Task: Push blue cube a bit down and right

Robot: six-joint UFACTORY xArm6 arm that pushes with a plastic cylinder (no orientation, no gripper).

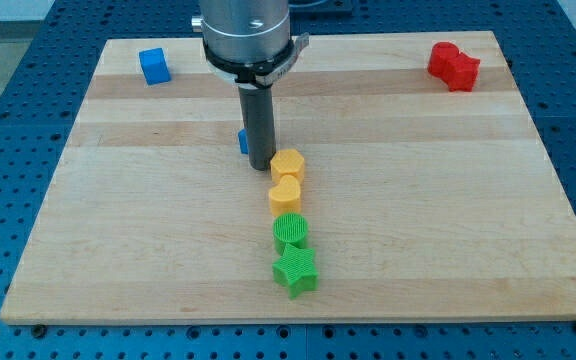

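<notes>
Standing upright near the middle of the wooden board point(118, 250), the dark rod comes down from the arm's grey housing point(246, 35) and ends in my tip point(260, 167), which rests on the board. There is no hand here to open or close, only the rod, and it holds nothing. A small blue block point(241, 141) shows as a sliver at the rod's left edge, mostly hidden behind it; whether the rod touches it cannot be told, and its shape cannot be made out. Just right of my tip sits a yellow hexagon point(287, 163), very close to the rod, contact unclear. Nearer than that, in a line running toward the near edge, come a yellow heart point(285, 195), a green cylinder point(290, 232) and a green star point(295, 271), each touching or nearly touching the next. The blue cube point(153, 66) lies alone in the far left corner, well apart from my tip and from the line of blocks. A red cylinder and a red star sit in the far right corner.
</notes>
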